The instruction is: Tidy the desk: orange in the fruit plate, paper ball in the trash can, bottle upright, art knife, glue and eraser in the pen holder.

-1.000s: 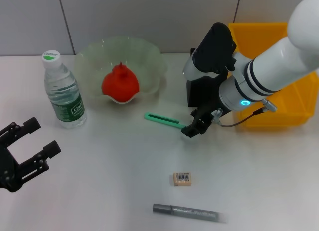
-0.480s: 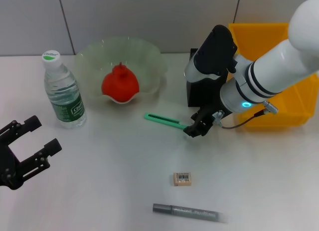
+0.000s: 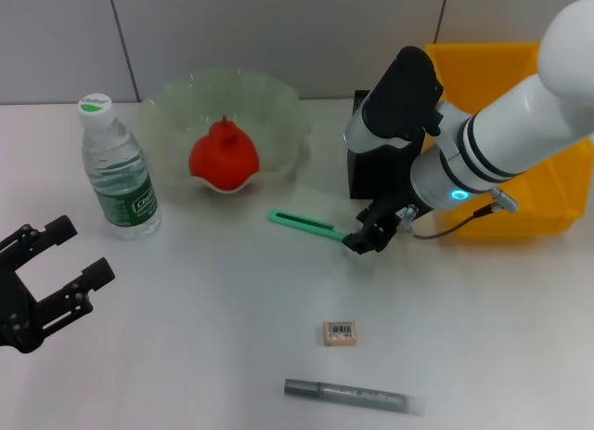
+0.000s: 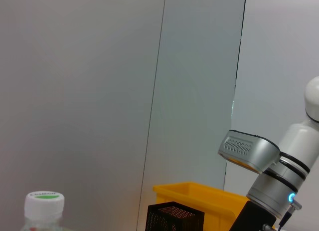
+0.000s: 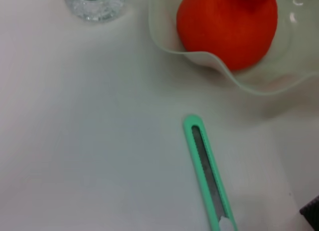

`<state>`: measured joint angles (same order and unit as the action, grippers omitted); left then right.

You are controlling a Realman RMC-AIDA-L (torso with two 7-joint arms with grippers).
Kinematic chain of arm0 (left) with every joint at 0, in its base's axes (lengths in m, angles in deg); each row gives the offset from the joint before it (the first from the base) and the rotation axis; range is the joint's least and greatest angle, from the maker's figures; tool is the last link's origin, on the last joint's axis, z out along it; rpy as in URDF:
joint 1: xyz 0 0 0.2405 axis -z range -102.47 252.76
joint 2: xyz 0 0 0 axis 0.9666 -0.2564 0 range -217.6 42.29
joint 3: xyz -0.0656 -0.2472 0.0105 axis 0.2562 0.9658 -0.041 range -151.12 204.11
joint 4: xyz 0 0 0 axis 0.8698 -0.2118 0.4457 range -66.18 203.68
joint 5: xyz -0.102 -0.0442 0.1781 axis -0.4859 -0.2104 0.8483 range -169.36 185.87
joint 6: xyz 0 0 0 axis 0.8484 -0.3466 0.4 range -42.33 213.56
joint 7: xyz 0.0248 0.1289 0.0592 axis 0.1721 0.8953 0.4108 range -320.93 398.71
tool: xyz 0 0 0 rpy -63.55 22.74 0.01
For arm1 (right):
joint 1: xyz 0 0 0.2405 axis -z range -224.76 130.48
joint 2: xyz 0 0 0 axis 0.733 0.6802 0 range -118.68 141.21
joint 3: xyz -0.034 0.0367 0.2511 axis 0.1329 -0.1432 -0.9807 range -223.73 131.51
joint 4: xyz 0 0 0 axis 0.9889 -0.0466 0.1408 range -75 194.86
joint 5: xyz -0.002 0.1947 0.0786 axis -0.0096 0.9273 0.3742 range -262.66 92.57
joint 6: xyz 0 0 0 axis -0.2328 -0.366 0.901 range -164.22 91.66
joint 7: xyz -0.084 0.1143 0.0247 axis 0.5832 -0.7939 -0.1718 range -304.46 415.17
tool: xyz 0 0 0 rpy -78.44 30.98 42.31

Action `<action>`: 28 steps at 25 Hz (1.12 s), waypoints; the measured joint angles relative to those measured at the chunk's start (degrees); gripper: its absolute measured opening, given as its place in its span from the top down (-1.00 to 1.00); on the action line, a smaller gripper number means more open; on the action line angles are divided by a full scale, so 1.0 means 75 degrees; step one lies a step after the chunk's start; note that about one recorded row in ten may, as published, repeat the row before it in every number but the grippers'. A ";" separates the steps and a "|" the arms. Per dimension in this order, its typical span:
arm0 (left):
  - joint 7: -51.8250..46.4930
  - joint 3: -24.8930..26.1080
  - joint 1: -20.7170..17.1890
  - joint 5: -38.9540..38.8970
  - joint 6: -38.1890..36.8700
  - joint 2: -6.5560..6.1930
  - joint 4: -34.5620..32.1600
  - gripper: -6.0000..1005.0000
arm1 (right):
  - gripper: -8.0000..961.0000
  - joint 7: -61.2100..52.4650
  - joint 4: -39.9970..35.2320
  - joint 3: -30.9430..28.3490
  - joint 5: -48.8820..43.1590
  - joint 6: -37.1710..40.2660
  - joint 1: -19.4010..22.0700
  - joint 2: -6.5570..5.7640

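Observation:
The orange (image 3: pixel 223 154) lies in the pale green fruit plate (image 3: pixel 278 105); the right wrist view shows that orange (image 5: pixel 227 21) too. Left of the plate the bottle (image 3: pixel 116 170) stands upright. The green art knife (image 3: pixel 302 222) lies flat on the desk, and my right gripper (image 3: pixel 367 237) is low at its right end, beside the black mesh pen holder (image 3: pixel 376 175). Up close, the art knife (image 5: pixel 207 176) lies in the lower middle of the right wrist picture. Nearer the front lie the eraser (image 3: pixel 341 332) and the grey glue stick (image 3: pixel 348 395). My left gripper (image 3: pixel 79 254) waits open at the lower left. The paper ball is out of view.
The yellow trash can (image 3: pixel 520 142) stands behind the right arm at the back right. The left wrist view shows the bottle cap (image 4: pixel 45 201), the pen holder (image 4: pixel 174 216) and the trash can (image 4: pixel 199 193) against a grey wall.
My right gripper has closed partway at the art knife's end. The knife, the other objects and the left arm stay put.

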<state>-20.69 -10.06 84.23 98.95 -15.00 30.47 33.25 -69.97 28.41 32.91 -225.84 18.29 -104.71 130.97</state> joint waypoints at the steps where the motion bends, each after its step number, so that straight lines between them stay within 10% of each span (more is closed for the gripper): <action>1: -0.0002 0.0003 0.0002 0.0000 0.0000 0.0001 0.0000 -0.50 | 0.13 0.0000 0.0008 0.0000 0.0000 0.0001 0.0000 0.0000; 28: 0.0019 0.0043 0.0078 0.0000 -0.0002 0.0000 0.0070 -0.51 | 0.26 0.0089 0.0233 -0.0001 0.0005 -0.0105 -0.0007 0.0000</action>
<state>-20.55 -9.73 84.81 98.95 -15.02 30.47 33.77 -69.30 30.16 32.90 -225.81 17.50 -104.76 130.97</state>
